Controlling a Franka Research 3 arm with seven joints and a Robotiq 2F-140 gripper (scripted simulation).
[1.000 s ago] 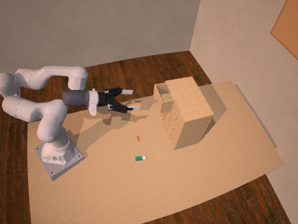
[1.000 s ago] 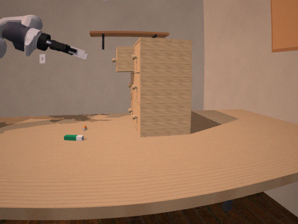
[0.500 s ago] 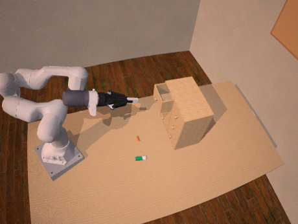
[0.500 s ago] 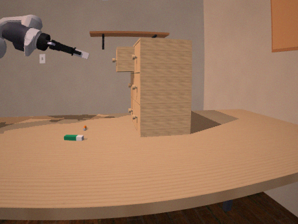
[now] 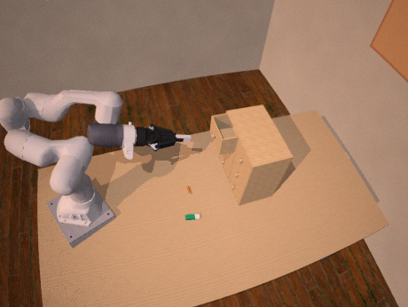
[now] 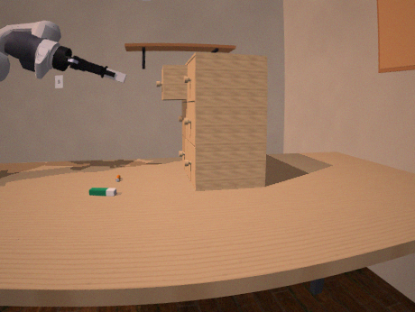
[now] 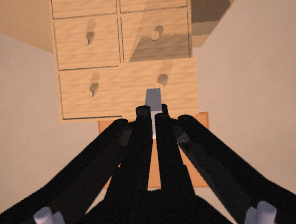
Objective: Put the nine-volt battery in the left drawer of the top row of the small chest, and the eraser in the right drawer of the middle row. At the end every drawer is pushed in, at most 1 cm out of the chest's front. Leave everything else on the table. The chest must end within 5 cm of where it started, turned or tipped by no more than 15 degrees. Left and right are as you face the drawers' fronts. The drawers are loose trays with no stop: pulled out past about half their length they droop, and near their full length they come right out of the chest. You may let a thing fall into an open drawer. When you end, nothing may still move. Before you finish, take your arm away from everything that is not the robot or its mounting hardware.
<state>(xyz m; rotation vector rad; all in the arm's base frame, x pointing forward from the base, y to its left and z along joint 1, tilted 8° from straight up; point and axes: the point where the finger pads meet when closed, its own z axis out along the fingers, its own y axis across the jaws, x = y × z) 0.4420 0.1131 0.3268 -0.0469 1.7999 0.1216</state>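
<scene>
Pincer closed on nothing, level with the open top-left drawer

Bench [image 5: 288, 248] carries the chest [image 5: 259, 146], whose top-left drawer [image 6: 173, 82] stands pulled out while the rest look pushed in. Arm [image 5: 49, 133] reaches toward it, with the pincer [image 6: 118, 76] in the air, well short of the drawer's knob [image 7: 162, 78], fingers shut together and holding nothing. Eraser [image 5: 192, 216], green with a white end, lies flat on the bench well apart from the chest; it is probably light, slightly soft and grippy, best pinched across its long sides near the middle. A small orange thing [image 5: 189, 190] lies nearer the chest. I cannot tell whether that is the battery; if so, it would be rigid, smooth and denser, so a firm grip across its flat faces would suit.
</scene>
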